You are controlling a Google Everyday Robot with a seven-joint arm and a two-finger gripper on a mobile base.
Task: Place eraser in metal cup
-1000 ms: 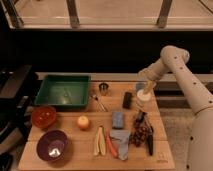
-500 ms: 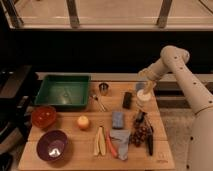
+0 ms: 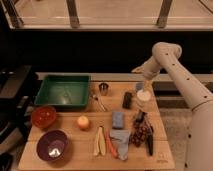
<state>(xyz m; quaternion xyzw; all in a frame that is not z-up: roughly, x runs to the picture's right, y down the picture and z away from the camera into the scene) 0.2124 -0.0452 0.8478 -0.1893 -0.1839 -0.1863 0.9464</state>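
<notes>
Risk of a wrong grab existed: the gripper (image 3: 144, 86), spread wide and empty, hung over the white container (image 3: 144, 96), right of centre, beside the eraser (image 3: 128, 99) on the desk (image 3: 77, 150).

Black eraser (image 3: 128, 99) lies flat; shiny metal cup (image 3: 103, 89) upright — near, apart.

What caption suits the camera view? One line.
Tool by the white container; eraser and metal cup apart on the table.

On my bench (image 3: 70, 150) the eraser (image 3: 128, 99) lies right of the metal cup (image 3: 103, 89); the gripper (image 3: 143, 88) hangs just right of the eraser.
</notes>
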